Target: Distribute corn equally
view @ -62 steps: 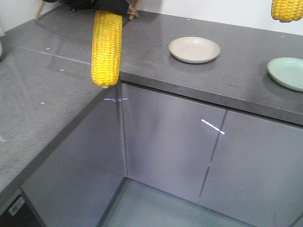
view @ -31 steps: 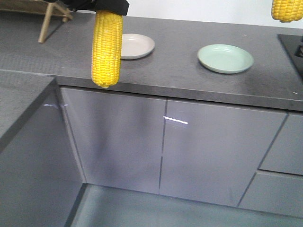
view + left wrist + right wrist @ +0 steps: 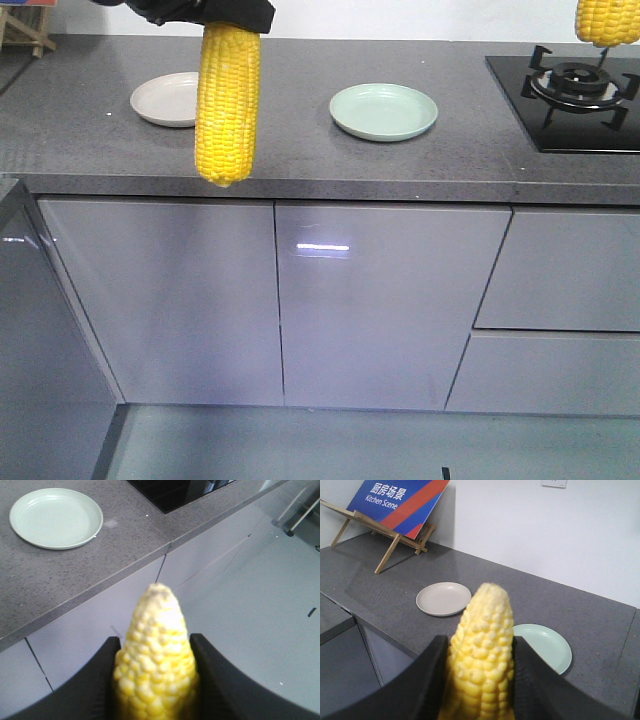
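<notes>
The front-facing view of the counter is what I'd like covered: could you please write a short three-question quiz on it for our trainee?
1. True or false: the beige plate and the green plate on the counter are both empty.
2. In the front view, the green plate lies between the beige plate and: A) a sink, B) the gas hob, C) a kettle.
3. Fill in: the jaws of the left gripper and the right gripper are each shut on one ____.
Key: 1 true; 2 B; 3 corn cob (left, right).
</notes>
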`<state>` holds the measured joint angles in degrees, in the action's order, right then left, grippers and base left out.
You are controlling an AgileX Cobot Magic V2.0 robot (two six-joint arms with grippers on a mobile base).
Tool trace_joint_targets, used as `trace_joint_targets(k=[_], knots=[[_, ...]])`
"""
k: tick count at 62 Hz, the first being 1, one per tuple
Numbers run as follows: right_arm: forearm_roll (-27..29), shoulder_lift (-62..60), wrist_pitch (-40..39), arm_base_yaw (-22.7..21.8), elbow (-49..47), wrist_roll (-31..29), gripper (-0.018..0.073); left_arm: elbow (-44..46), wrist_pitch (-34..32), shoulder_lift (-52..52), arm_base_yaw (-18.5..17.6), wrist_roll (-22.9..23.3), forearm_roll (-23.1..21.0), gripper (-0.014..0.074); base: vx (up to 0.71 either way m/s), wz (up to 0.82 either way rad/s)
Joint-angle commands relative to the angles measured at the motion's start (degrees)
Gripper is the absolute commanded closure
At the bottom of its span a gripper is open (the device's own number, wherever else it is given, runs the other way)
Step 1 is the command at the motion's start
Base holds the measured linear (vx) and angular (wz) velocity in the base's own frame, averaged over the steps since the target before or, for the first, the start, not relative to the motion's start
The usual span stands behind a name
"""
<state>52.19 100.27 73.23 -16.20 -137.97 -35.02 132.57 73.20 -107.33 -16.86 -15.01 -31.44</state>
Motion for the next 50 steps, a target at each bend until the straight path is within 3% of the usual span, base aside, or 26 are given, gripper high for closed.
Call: trace_joint_targets(k=[1,50], knots=[[2.33,-2.39,0.58,-0.24,-1.18,-0.23,0.0566,1.6,-1.39,2.87,0.01,0.44,-2.24,0.0603,-0.03,-0.16],[2.33,-2.39,0.58,-0.24,-1.18,-0.23,0.0566,1.6,-1.39,2.87,0.01,0.44,-2.24,0.0603,0.01,-0.08]])
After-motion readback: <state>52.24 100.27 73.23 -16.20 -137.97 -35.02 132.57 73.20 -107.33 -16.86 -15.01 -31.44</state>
